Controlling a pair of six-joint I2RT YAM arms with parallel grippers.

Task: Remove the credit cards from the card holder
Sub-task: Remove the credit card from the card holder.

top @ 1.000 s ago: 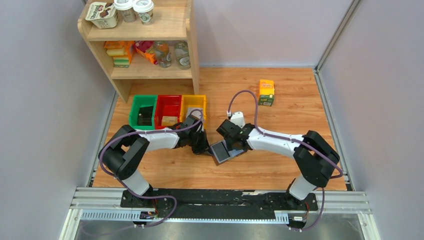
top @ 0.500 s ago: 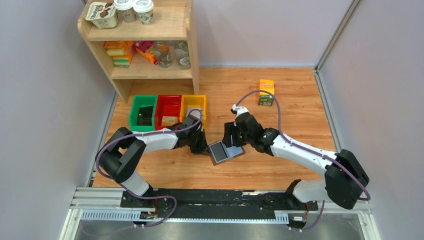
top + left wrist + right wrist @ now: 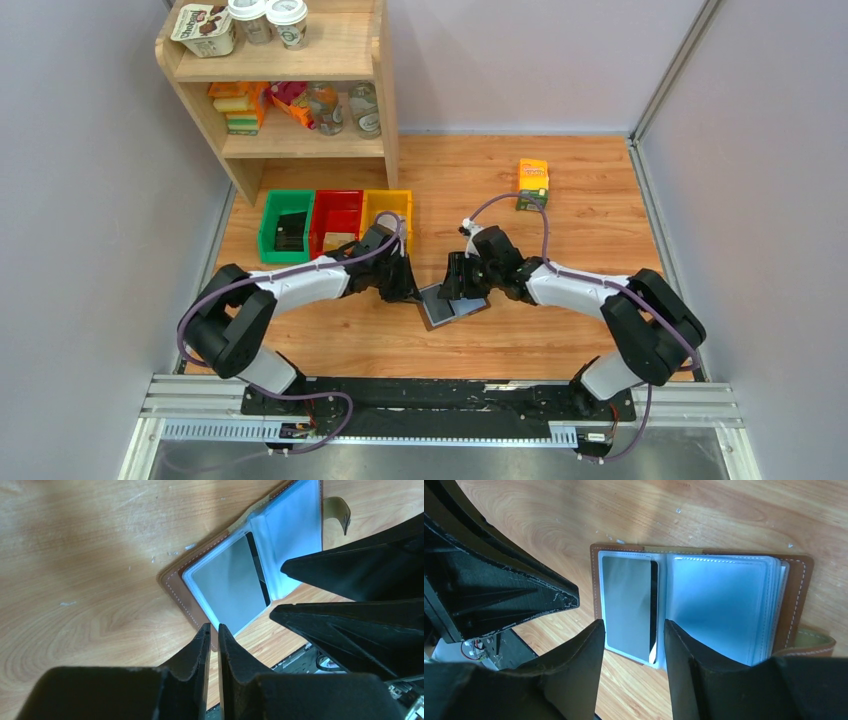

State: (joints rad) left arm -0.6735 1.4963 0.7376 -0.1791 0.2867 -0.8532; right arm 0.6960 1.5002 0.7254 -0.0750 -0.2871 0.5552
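The card holder lies open on the wooden table, brown leather with pale blue sleeves and a clasp tab. One dark, glossy credit card sits in its outer page. My left gripper is at the holder's near corner. Its jaws stand a narrow slit apart with nothing between them. My right gripper is open just above the holder. One of its fingertips is off the card's outer edge, the other over the spine. In the top view both grippers meet over the holder.
Green, red and yellow bins stand in a row behind the left arm, with a dark flat thing in the green one. A wooden shelf fills the back left corner. An orange-green carton stands at the back right.
The right arm swung out and came back down over the holder, its jaws narrowing. The left jaws went from shut to a slit apart. The holder shifted slightly.
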